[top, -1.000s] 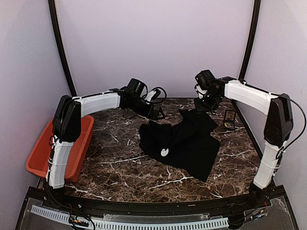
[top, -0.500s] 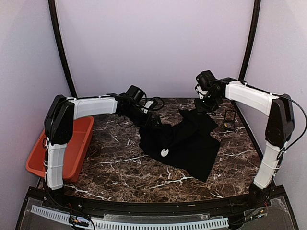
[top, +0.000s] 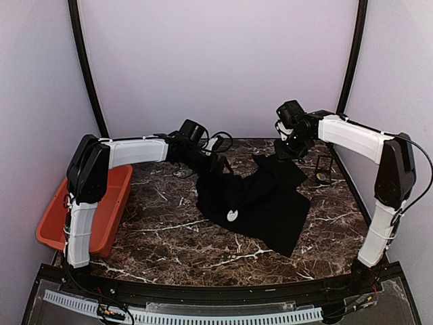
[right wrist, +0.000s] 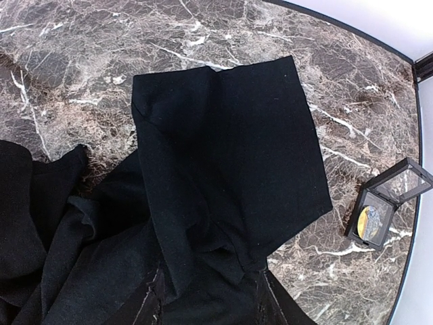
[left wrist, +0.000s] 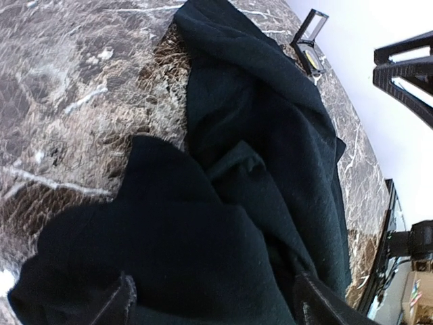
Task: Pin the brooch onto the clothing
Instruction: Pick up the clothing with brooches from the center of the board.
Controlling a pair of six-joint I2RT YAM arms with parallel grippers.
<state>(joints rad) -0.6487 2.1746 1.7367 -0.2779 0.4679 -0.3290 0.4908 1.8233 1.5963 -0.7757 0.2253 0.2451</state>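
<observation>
The clothing, a black T-shirt, lies crumpled mid-table with a small pale round mark on it. My left gripper is down at its far-left edge. In the left wrist view the left gripper is open, its fingers wide apart with folds of the clothing between them. My right gripper is at the far side. In the right wrist view the right gripper is part open over a bunched part of the clothing, a sleeve spreading out beyond it. A gold round piece, probably the brooch, sits in a small open box.
The small open box stands at the table's right edge, close to the right arm. An orange-red bin sits off the left side of the marble table. Black frame posts rise at the back corners.
My left gripper has moved slightly toward the near side, onto the far-left edge of the clothing, and its fingers have drawn in slightly. The right arm and the clothing have stayed put.
</observation>
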